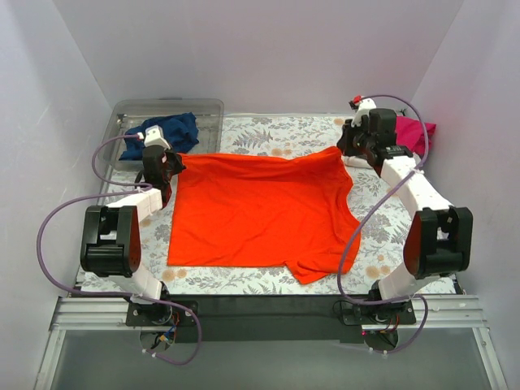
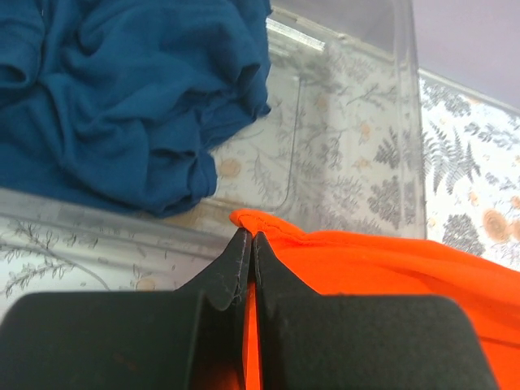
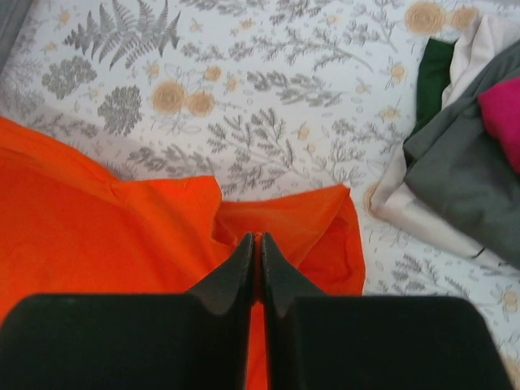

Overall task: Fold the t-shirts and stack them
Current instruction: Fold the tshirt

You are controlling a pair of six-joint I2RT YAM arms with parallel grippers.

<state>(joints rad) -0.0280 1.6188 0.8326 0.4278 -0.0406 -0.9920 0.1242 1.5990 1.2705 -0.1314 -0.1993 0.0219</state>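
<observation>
The floral surface (image 1: 268,134) carries the orange-red t-shirt (image 1: 260,211), spread flat at its centre. At far left a navy t-shirt (image 1: 166,134) lies crumpled in the clear tub (image 1: 210,106). At far right a magenta t-shirt (image 1: 414,134) and a grey t-shirt (image 3: 463,179) are heaped. The left jaws and the right jaws are each closed, pinching a far corner of the orange-red t-shirt.

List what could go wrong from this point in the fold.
1. The left hand and right hand each pinch only a small bit of the orange shirt at its far edge; it might slip out when pulled.
2. The left hand sits close to the tub; a swing could knock it.
3. The sleeve at the near edge juts out, so a fold may come out crooked.
</observation>
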